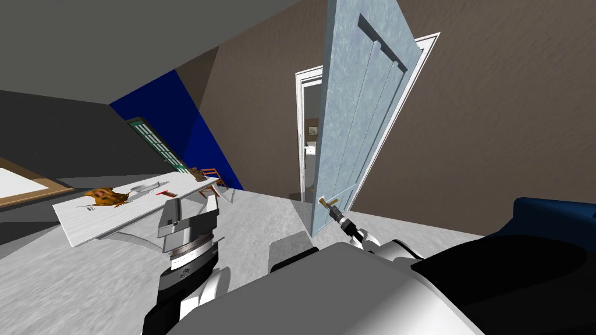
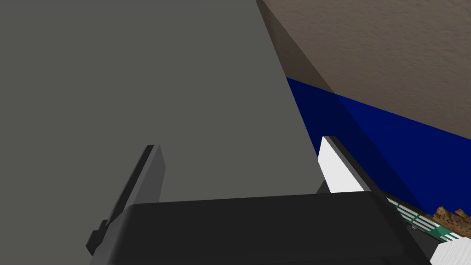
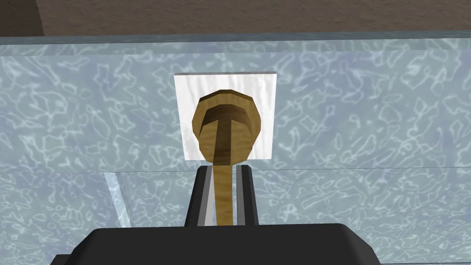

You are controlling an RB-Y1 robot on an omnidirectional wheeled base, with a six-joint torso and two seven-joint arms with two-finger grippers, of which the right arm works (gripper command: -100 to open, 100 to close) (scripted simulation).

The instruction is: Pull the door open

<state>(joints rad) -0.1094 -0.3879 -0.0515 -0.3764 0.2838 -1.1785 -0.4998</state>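
The right gripper [image 3: 223, 169] is clamped narrow on the handle [image 3: 224, 138], its 2 fingers [image 3: 202, 198] pressing the lever's sides. The handle is a tan lever on a round hub, set on a white square plate [image 3: 184, 115] close to the free edge of the door [image 3: 345, 115]. In the head view the handle sits low on the pale blue panelled door, which stands swung well out of its white frame [image 1: 302, 116].

The left gripper [image 2: 239, 142] is raised at my left with its fingers spread wide, holding nothing. Beyond it is a white table [image 1: 81, 224] with a brown lump [image 1: 107, 198] near its left end and a chair [image 1: 210, 173] at its far edge. A blue wall [image 1: 192, 128] lies behind.
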